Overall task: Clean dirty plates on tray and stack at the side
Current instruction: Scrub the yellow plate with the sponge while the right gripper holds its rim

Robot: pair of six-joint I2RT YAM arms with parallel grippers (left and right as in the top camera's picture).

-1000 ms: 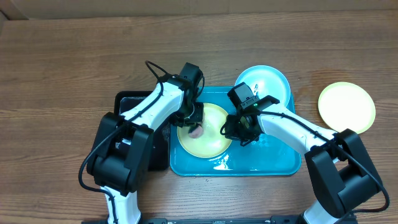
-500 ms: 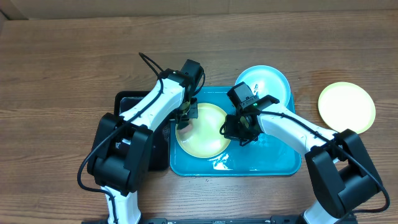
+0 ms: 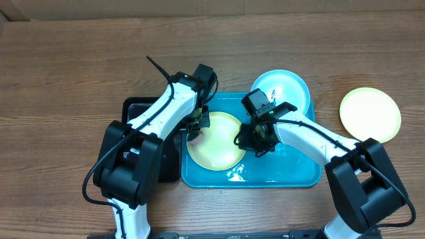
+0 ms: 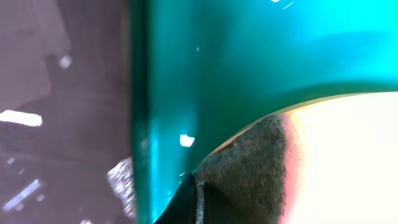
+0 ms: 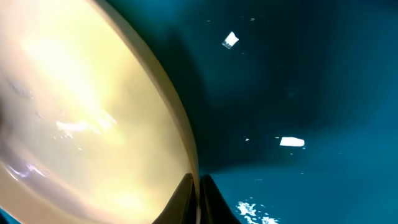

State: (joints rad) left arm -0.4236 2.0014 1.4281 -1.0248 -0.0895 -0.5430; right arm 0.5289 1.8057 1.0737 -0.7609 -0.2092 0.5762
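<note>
A pale yellow-green plate [image 3: 218, 143] lies in the cyan tray [image 3: 285, 171]. My left gripper [image 3: 196, 130] is shut on a sponge with a pink body and dark scouring face [image 4: 249, 168], pressed at the plate's left rim [image 4: 348, 155]. My right gripper [image 3: 252, 141] is shut on the plate's right rim [image 5: 81, 124], its fingers [image 5: 198, 193] pinching the edge above the tray floor [image 5: 298, 81]. A light cyan plate [image 3: 282, 89] rests on the tray's far right corner. A second yellow-green plate [image 3: 370, 113] lies on the table at the right.
A smaller black tray [image 3: 143, 109] sits against the cyan tray's left side, also in the left wrist view [image 4: 62, 93]. Water drops and glare show on the tray floor [image 3: 236, 174]. Wooden table [image 3: 66, 66] surrounds everything.
My left gripper has dragged the sponge from the plate's middle-left out to its left rim. The right gripper has stayed on the plate's right rim.
</note>
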